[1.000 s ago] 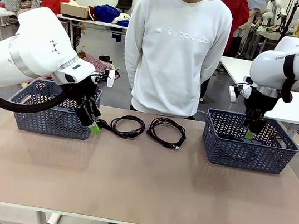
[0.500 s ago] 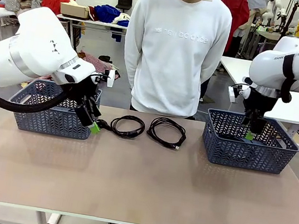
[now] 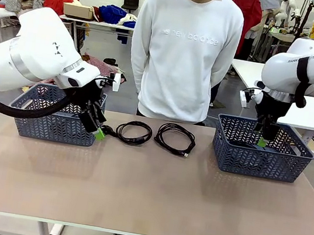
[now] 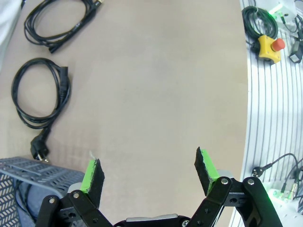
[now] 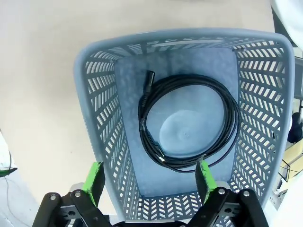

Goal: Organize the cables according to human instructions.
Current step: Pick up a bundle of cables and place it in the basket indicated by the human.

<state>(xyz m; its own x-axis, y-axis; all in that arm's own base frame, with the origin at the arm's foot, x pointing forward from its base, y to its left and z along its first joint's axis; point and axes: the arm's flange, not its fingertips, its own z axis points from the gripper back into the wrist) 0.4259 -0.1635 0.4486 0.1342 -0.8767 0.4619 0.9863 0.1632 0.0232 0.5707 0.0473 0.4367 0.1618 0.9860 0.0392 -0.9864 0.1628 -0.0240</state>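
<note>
Inside the right basket [image 5: 102,123] one coiled cable [image 5: 143,118] lies flat, and the right gripper [image 5: 149,177] hangs above its rim, fingers spread and empty. Left of this basket a second cable [image 3: 175,138] and a third cable [image 3: 134,132] lie on the table [image 3: 145,198], and further left the left gripper [image 3: 100,134] is spread wide, holding nothing

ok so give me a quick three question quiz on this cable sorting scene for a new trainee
1. How many coiled cords lie on the table between the left basket and the right basket?
2. True or false: the robot's right hand is shut on a cord.
3. What lies in the right basket? A) one coiled cord B) a mug C) nothing
Key: 1) two. 2) false, it is open above the right basket. 3) A.
</note>
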